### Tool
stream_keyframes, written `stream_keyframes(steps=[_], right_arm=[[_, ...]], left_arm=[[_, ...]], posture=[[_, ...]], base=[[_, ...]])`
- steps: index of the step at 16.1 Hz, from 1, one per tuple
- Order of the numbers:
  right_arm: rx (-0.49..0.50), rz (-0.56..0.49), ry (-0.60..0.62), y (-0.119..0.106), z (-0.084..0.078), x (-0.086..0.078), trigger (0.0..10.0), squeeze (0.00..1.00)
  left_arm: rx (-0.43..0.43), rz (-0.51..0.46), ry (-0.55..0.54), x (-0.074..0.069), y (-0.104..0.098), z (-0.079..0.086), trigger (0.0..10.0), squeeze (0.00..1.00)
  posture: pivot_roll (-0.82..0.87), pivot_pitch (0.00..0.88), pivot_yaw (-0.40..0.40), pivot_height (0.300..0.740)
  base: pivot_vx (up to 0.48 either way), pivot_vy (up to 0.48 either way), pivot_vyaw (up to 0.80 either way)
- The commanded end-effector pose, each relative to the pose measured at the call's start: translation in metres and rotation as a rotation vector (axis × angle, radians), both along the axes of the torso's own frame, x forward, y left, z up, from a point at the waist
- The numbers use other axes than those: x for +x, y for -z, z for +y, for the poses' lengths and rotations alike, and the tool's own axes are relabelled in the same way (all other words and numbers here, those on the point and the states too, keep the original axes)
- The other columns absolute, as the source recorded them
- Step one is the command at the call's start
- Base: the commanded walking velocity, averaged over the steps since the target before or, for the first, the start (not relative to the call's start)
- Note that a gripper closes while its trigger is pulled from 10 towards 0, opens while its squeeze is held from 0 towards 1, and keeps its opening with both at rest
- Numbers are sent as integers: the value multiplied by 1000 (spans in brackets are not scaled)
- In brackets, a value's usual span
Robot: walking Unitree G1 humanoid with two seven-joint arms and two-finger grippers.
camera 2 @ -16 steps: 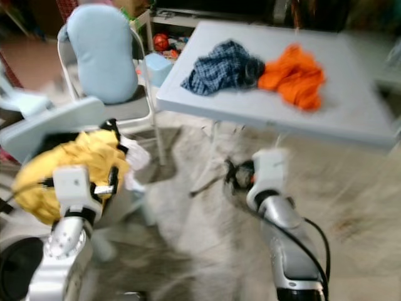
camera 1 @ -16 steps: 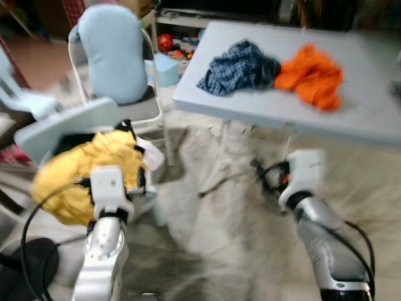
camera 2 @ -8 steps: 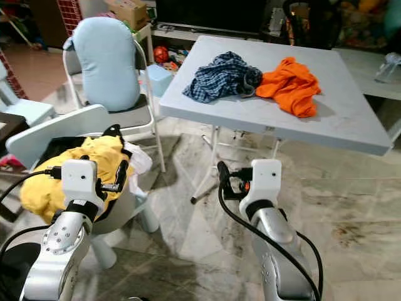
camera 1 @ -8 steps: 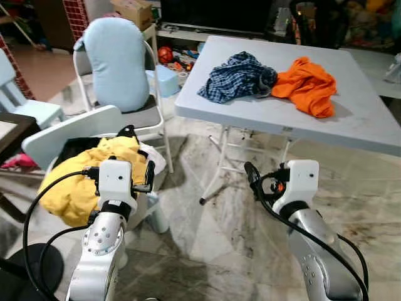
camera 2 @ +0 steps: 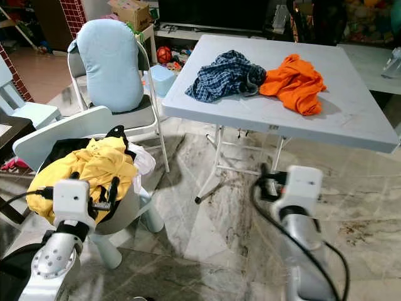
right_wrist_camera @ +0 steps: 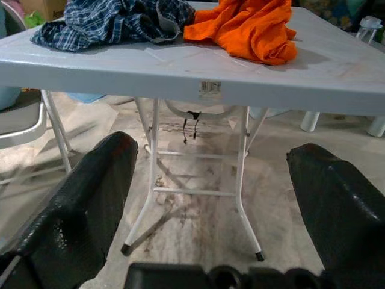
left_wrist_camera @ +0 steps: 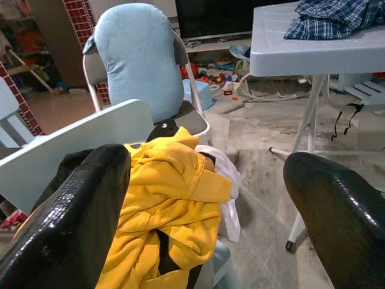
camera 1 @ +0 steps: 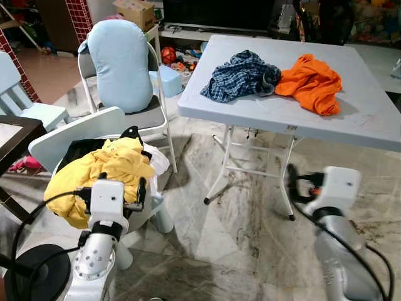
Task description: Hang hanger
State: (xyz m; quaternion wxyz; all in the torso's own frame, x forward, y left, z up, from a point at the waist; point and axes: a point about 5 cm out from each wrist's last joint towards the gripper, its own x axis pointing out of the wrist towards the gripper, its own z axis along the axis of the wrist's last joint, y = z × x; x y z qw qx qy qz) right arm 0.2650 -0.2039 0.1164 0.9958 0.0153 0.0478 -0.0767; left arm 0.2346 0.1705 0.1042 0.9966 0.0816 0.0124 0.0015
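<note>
While no hanger can be made out, likely light, stiff, hook-held; left tool (left_wrist_camera: 204, 198), right tool (right_wrist_camera: 210, 198) spread, empty, below the surface (camera 1: 376, 119).

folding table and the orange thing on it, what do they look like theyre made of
Folding table: likely moulded plastic top, matte pale grey, on thin white-painted metal tube legs. Orange garment: soft, matte cloth, crumpled in loose folds; which fibre cannot be told.

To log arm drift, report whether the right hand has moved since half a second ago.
Yes. The right hand swung to the robot's right: from between the legs of the table to in front of its right-side leg.
</note>
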Motion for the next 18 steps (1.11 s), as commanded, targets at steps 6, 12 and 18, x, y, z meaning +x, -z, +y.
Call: stream_keyframes(steps=[6, 12, 18], right_arm=[[32, -36, -203, -6, 26, 9, 10000, 0], [26, -55, -300, -8, 46, 7, 10000, 0], [53, -72, -242, -11, 40, 12, 10000, 0]], left_arm=[[16, -83, -54, -1, -14, 15, 10000, 0], [-16, -88, -38, 6, -19, 1, 10000, 0], [-44, -72, -9, 12, -23, 0, 10000, 0]], posture=[[89, 0, -61, 740], [58, 9, -63, 740], [64, 28, -25, 740]], base=[[0, 0, 0], [0, 0, 533], [0, 0, 133]])
